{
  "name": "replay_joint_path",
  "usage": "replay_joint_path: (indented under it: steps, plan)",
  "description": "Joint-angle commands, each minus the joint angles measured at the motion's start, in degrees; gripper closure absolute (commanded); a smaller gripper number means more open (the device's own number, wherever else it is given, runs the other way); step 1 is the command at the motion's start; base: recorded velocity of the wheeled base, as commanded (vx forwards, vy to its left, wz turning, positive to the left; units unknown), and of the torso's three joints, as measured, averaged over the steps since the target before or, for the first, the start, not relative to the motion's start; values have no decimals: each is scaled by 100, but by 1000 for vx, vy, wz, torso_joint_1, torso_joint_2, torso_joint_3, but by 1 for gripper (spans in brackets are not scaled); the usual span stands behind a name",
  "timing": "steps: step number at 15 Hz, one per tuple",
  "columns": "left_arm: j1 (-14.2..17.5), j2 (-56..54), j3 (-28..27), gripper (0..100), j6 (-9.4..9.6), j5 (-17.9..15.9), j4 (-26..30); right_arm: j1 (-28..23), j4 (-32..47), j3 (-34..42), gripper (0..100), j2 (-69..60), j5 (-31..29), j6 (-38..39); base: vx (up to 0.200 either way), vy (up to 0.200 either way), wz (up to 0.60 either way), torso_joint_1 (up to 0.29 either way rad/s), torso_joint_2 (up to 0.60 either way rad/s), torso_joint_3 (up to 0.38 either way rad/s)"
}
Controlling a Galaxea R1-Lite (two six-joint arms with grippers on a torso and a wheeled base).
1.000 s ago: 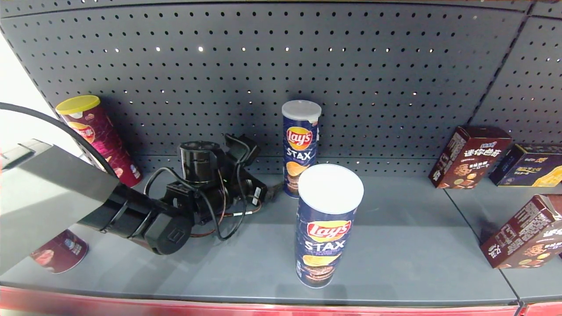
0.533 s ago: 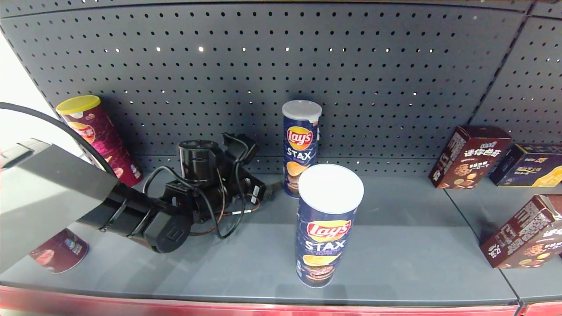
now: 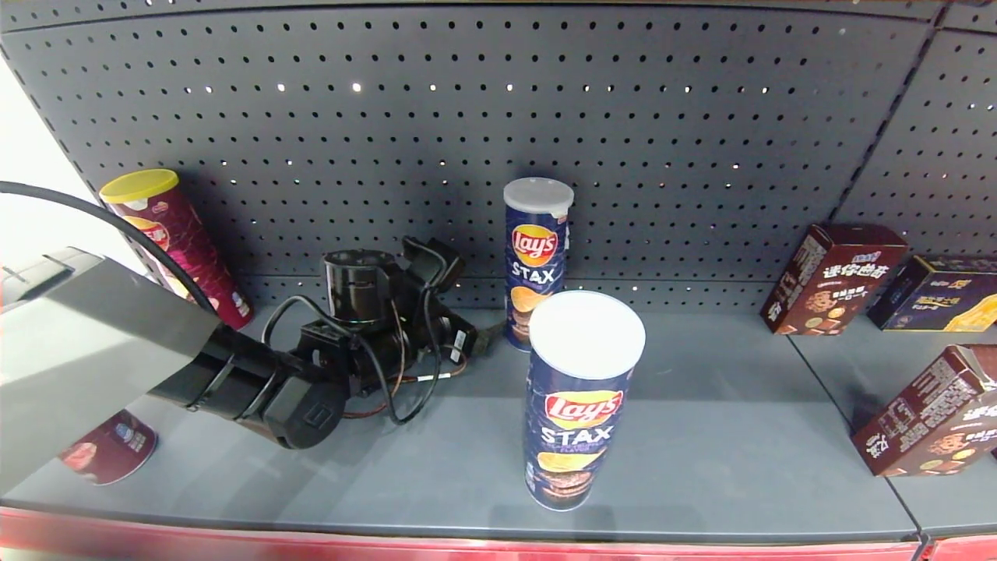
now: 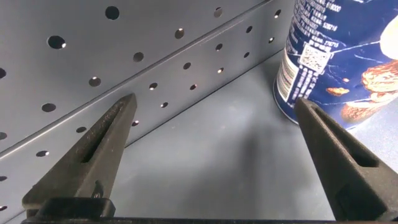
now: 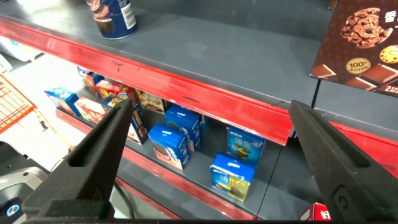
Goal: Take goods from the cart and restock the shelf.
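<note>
The rear blue can [image 3: 536, 261] is standing upright on the shelf [image 3: 701, 436], against the pegboard [image 3: 467, 117]. The left gripper [image 4: 211, 146] is sitting just left of that can, jaws spread wide, gripping nothing. A second blue can [image 3: 580, 397] is standing just in front of it. The right gripper [image 5: 214, 158] is hanging well in front of it, jaws likewise released.

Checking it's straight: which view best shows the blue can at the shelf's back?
The head view: the rear can stands upright, its base partly behind the front can. The left wrist view catches its lower side past the left gripper, jaws open. The right wrist view faces lower shelves.
</note>
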Motion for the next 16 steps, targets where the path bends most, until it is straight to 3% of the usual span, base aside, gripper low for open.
replay_joint_path:
  steps: [1,8,11,12,16]
  plan:
    - [-12,10,7,0,-1,1,-5,3,2,1,0,7,1,-9,0,0,0,0,0,0]
    - [14,-544,464,0,25,1,-40,3,2,1,0,7,1,-9,0,0,0,0,0,0]
    - [14,-1599,1650,0,-54,1,-330,3,2,1,0,7,1,-9,0,0,0,0,0,0]
    - [-4,-2108,2125,0,-212,9,-435,3,2,1,0,7,1,0,0,0,0,0,0,0]
    - [-127,-3857,3593,0,-300,1,-550,3,2,1,0,7,1,-9,0,0,0,0,0,0]
